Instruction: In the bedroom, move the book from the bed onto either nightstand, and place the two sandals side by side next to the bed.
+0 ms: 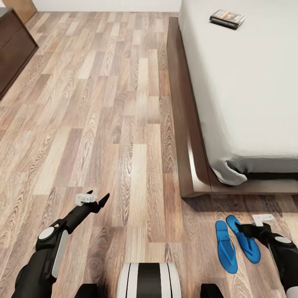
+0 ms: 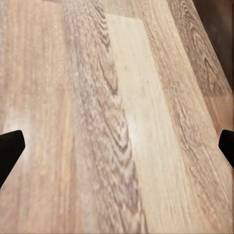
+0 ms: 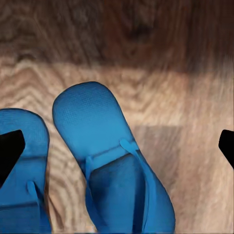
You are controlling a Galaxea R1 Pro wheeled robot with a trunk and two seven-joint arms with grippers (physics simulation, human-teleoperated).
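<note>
Now: wood-plank floor (image 1: 103, 103) | bed (image 1: 248, 91) at right | sandals (image 1: 236, 244) beside frame

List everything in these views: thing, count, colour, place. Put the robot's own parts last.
book: one, dark cover, lying on the mattress far from the robot.
bed: one, pale grey-white mattress on a dark brown frame, at the right of the head view.
sandals: two, bright blue, side by side on the floor off the bed's near end.
cabinet: one, dark brown, at the far left edge.
floor: wood planks, brown and tan.
left gripper: one, black fingers, open over bare floor.
right gripper: one, black fingers, open above the sandals.
robot base: white and black, bottom centre.
</note>
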